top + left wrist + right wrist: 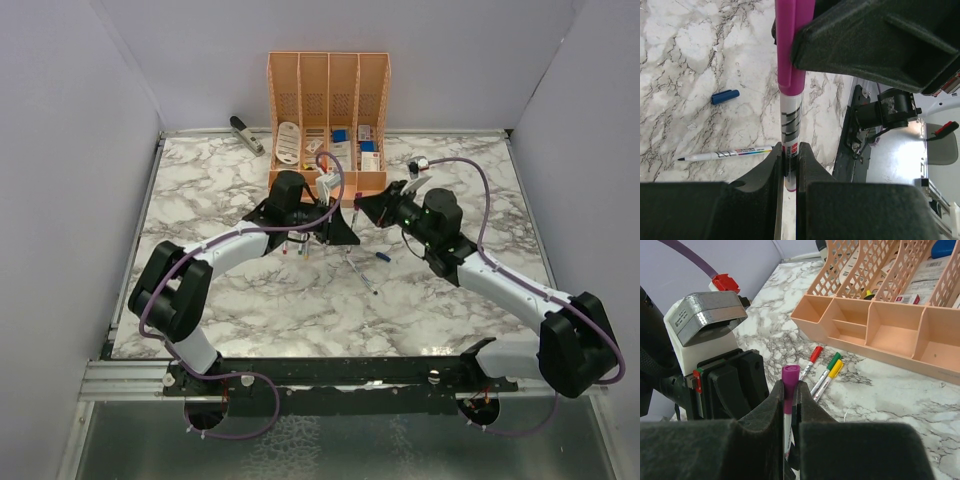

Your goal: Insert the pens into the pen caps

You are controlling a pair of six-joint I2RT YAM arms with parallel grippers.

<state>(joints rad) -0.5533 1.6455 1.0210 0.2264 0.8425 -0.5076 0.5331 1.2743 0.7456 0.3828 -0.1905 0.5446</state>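
Right pincer (791, 394) clamped tight on the purple pen cap (790, 374)

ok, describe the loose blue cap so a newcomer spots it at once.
From the orange organizer at the back of the marble table, come toward the near edge. The blue cap lies flat near an uncapped pen. Only it is a short stub with no pen inside.

Bright, even light from overhead throws soft, faint shadows onto the marble tabletop (250, 310). Both wrist views blur at the nearest edge. The left one's right side glares white, perhaps overexposed.
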